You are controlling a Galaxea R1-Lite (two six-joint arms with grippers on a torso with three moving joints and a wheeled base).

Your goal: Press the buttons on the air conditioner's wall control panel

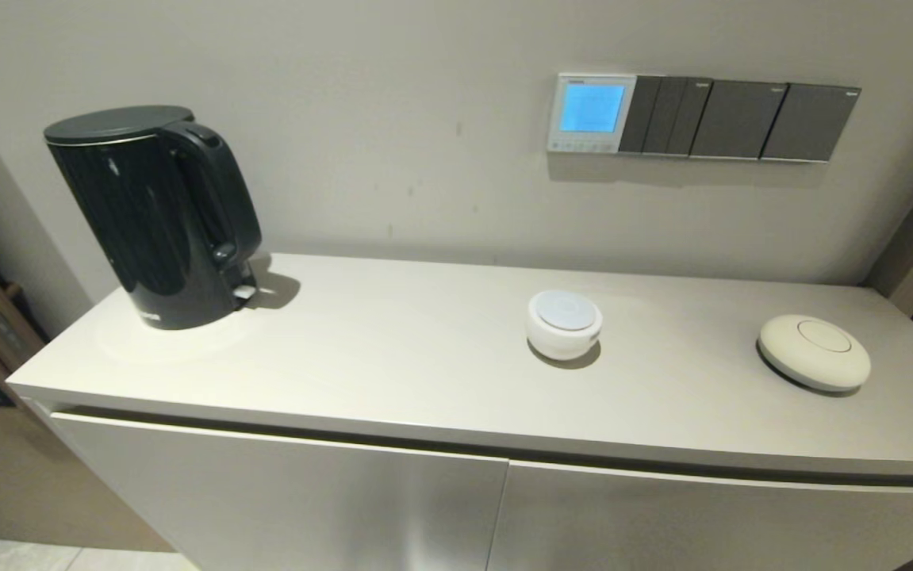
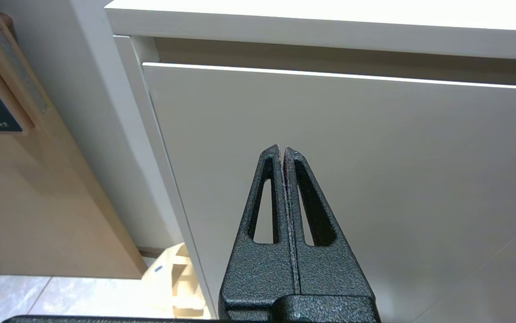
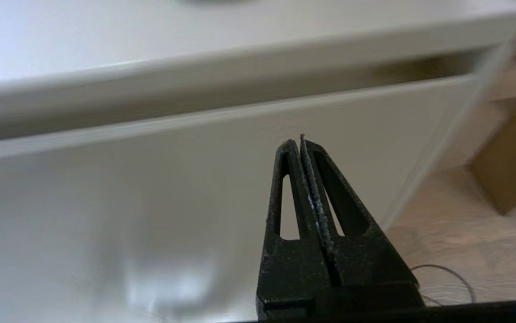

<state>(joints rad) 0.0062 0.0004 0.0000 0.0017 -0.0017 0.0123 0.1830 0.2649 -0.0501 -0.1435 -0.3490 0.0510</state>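
Air conditioner's wall control panel (image 1: 591, 113): small square white-framed thermostat, mounted on the pale wall above the right half of the worktop (image 1: 424, 373). Its screen glows light blue; you cannot read the digits in the head view. Along its bottom strip sits the row of tiny pale buttons (image 1: 582, 146), too small for you to count exactly. Touching the panel's right edge runs a line of dark grey rectangular switch plates (image 1: 738, 119).

On the pale beige worktop you have three items, well apart from each other: a glossy black electric kettle (image 1: 151, 218) with its handle toward the middle, standing at the left end near the wall; a small round white device with a pale blue-grey top (image 1: 565, 322), roughly below the panel; and a flat cream-coloured disc with a circular inset (image 1: 814, 351) toward the right end.

Neither arm appears in your head view. Left claw (image 2: 283, 150): black textured fingers pressed together, holding nothing, low in front of the pale cabinet door (image 2: 352, 179) below the worktop's edge, near the cabinet's left corner. Right claw (image 3: 300, 142): fingers likewise pressed together, empty, in front of the cabinet front near its right end, with wooden floor (image 3: 464, 242) beside it.
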